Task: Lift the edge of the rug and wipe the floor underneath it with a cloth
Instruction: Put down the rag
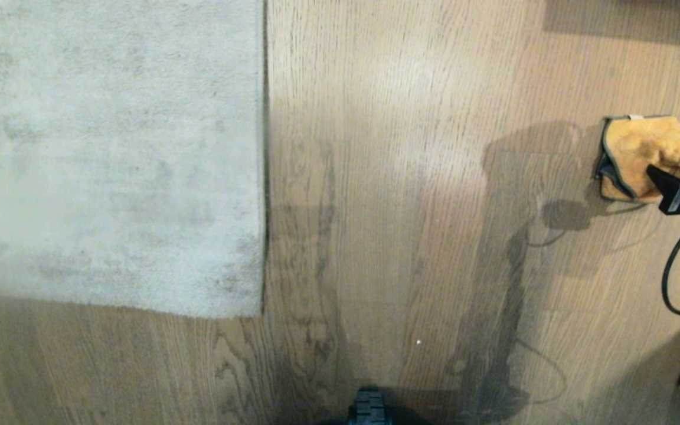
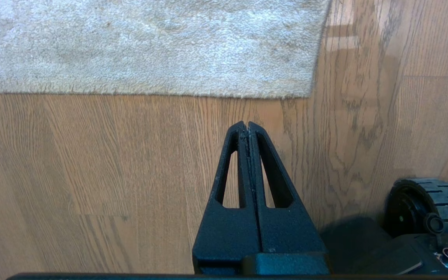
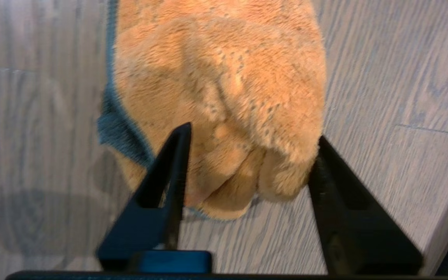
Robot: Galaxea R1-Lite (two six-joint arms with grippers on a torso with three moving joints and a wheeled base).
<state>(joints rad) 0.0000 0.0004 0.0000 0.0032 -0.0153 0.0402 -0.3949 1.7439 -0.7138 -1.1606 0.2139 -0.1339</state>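
Floor [image 1: 411, 177] planks carry the flat grey rug, its rug edge [image 1: 263, 177] unlifted and well apart from the orange cloth [image 1: 641, 153]; right pincer [image 3: 247, 171] stands open astride it, so close squarely on the bunched folds; left pincer [image 2: 246, 126] is closed, empty

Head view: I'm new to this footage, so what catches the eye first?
The orange cloth on the floor at far right, with the right gripper open around its bunched end. Next, the pale rug edge lying flat at left.
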